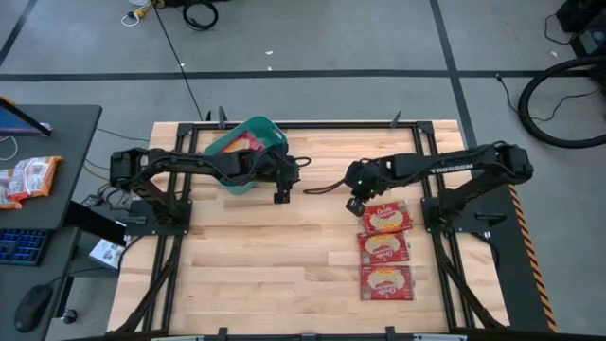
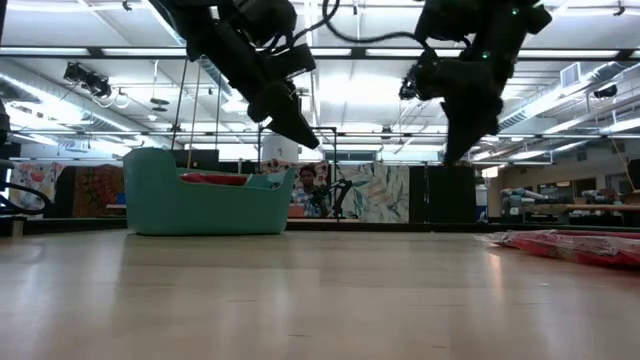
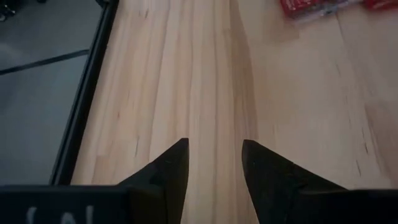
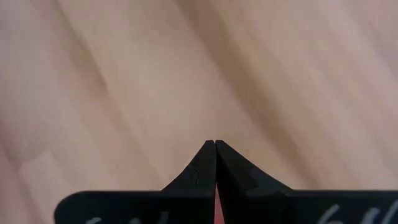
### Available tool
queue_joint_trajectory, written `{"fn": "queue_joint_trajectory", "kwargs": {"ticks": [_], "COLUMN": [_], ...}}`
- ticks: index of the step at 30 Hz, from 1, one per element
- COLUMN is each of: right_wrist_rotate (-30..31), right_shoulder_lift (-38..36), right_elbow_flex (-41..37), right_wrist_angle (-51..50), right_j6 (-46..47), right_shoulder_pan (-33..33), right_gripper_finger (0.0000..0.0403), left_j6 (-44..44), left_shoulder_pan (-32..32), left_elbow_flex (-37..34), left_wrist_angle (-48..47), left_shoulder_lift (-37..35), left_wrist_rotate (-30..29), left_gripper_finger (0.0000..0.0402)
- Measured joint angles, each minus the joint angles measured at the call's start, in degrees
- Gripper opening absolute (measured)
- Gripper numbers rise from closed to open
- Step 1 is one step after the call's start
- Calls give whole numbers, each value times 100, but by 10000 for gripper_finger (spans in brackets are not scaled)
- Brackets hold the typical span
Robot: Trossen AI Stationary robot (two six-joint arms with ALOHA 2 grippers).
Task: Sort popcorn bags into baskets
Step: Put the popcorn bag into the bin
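Note:
Three red popcorn bags [image 1: 385,218] [image 1: 383,247] [image 1: 386,281] lie flat in a row on the right part of the wooden table, also seen low [image 2: 570,243]. The teal basket [image 1: 270,128] stands at the far left-centre with a red bag [image 1: 248,144] inside it. My left gripper [image 1: 281,196] hangs open over bare wood just right of the basket, nothing between its fingers [image 3: 180,155]. My right gripper [image 1: 354,206] is shut, raised above the table beside the farthest bag's left edge; its wrist view [image 4: 214,143] shows only blurred wood ahead.
A black side table [image 1: 57,123] at the left carries an orange-and-white snack packet [image 1: 28,178], a keyboard and a mouse. Black frame rails [image 1: 161,256] run along the table's edges. Bare wood [image 1: 265,265] lies in the near middle.

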Motion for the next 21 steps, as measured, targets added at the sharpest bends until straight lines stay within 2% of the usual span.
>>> {"fn": "queue_joint_trajectory", "kwargs": {"ticks": [6, 12, 18, 21], "right_wrist_rotate": [-1001, -1141, -1715, -1711], "right_shoulder_lift": [389, 912, 1193, 1291], "right_elbow_flex": [162, 156, -164, -335], "right_wrist_angle": [-1540, -2646, -2318, -1871], "right_j6": [649, 715, 470, 336], "right_shoulder_pan": [147, 315, 431, 415], "right_gripper_finger": [8, 8, 6, 5], "left_j6": [-400, -754, -1023, -1100], "left_shoulder_pan": [0, -4, -80, -162], "left_elbow_flex": [-31, -28, -27, -27], "left_wrist_angle": [-106, -810, -1350, -1470], "left_shoulder_lift": [-38, -224, -731, -1058], "left_wrist_rotate": [-4, -391, -456, -572], "left_gripper_finger": [153, 153, 153, 153]}}
